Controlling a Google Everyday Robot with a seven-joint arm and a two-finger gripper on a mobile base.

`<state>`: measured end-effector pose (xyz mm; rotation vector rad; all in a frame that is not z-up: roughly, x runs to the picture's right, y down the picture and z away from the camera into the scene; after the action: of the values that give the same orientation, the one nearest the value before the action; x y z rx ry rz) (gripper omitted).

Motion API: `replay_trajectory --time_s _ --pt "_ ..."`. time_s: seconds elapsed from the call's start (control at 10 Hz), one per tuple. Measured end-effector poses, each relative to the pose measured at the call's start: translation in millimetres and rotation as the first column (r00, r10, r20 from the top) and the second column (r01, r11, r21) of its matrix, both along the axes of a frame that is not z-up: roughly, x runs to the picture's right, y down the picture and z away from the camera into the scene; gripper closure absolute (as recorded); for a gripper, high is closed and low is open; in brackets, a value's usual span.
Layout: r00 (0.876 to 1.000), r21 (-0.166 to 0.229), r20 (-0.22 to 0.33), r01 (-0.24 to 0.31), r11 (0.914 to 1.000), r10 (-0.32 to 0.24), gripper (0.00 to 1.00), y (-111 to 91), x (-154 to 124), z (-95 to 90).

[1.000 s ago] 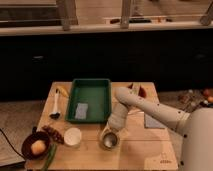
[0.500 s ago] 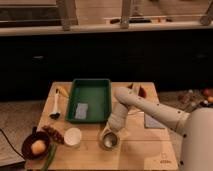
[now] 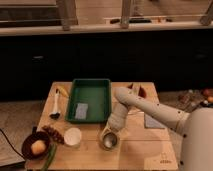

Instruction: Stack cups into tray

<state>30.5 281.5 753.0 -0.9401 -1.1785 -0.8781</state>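
Note:
The greenish-grey shiny cup (image 3: 110, 142) stands upright on the wooden table, just in front of the tray's near right corner. My gripper (image 3: 108, 132) comes down onto its far rim and is shut there, with the cup still resting on the table. The white cup (image 3: 73, 136) stands upright to the left, apart from the gripper. The dark-green tray (image 3: 90, 82) lies behind both cups at the table's middle and holds a small grey-blue piece (image 3: 81, 110).
A dark bowl (image 3: 30, 150) with an orange fruit sits at the front left, beside dark red bits (image 3: 52, 134) and a green stalk (image 3: 50, 157). A utensil (image 3: 56, 106) lies left of the tray. A grey pad (image 3: 153, 121) lies right of my arm.

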Motion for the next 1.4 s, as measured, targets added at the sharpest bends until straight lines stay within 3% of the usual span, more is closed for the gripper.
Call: replay_trajectory --time_s 1.1,1.3,1.4 --pt "1.000 0.000 -0.001 -0.001 1.0000 0.001 0.99 0.2 0.7 0.0" --pt "1.000 0.000 -0.001 -0.001 1.0000 0.001 0.86 0.2 0.9 0.0" --pt "1.000 0.000 -0.001 -0.001 1.0000 0.001 0.73 0.2 0.9 0.0"
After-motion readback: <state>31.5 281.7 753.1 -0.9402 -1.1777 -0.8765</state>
